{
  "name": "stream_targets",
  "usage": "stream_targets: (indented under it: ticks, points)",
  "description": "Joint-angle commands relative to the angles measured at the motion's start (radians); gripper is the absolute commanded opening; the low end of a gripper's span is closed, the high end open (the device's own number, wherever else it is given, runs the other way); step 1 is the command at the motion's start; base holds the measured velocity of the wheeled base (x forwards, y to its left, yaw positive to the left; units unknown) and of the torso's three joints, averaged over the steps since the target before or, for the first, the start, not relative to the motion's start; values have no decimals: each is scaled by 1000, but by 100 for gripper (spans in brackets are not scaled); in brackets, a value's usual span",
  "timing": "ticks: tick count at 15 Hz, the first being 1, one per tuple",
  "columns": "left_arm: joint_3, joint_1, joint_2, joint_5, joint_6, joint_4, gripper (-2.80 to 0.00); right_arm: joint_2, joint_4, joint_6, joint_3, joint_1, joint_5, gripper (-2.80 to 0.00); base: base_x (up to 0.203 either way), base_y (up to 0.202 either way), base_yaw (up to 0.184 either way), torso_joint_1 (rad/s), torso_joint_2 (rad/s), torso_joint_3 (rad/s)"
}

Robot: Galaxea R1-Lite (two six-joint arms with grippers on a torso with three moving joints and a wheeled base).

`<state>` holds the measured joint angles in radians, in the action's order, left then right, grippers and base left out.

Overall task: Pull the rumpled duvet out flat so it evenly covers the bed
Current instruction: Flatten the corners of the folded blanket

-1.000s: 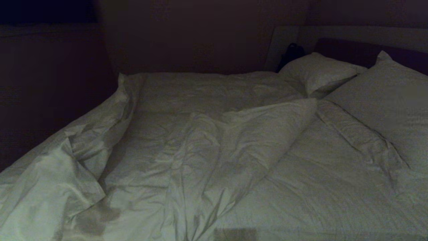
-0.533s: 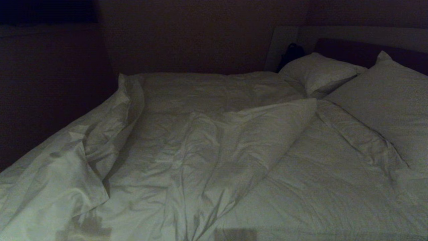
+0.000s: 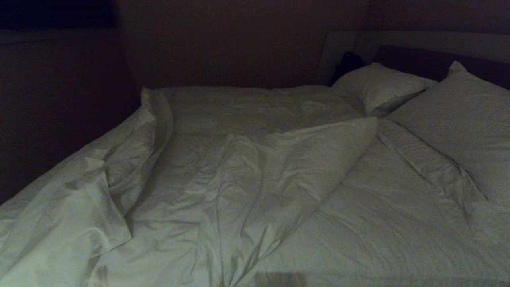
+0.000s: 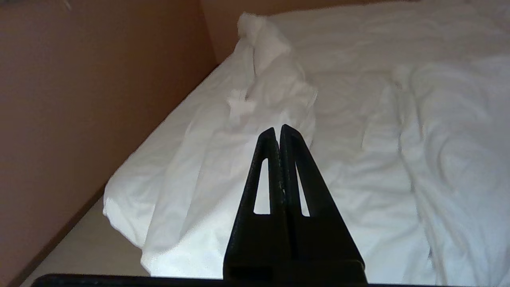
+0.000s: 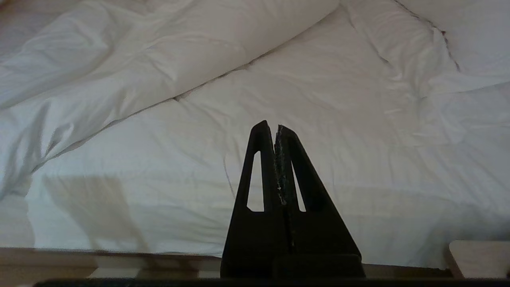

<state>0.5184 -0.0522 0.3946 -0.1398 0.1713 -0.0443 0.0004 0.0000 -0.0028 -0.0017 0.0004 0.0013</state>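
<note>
Head view: duvet (image 3: 247, 179) rumpled, bunched at bed's (image 3: 398, 40) left edge.

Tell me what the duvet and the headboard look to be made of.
Duvet: white woven cloth, likely cotton, matte, over soft filling; it creases finely and puffs into rounded folds. Headboard: dark, seemingly padded panel in a pale surround; whether fabric or leather cannot be told.

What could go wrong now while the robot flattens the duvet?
The duvet is bunched in a ridge mid-bed and heaped at the left edge; pulling one spot may only move the folds. Both the left gripper and the right gripper have shut, empty jaws, so a pull could slip.
</note>
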Motion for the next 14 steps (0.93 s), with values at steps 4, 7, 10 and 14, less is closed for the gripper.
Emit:
stream_targets:
  ticks: [4,7,10,14]
  points:
    - [-158,32,-314,9,8,-10,-280,1,0,0,0,0,0,-280,0,0,0,0,0,0]
    - [-244,38,-393,29,10,0,-280,1,0,0,0,0,0,-280,0,0,0,0,0,0]
    - [-296,40,-395,33,5,7,-280,1,0,0,0,0,0,-280,0,0,0,0,0,0]
    - [-362,40,-395,34,1,50,-280,0,0,0,0,0,0,-280,0,0,0,0,0,0]
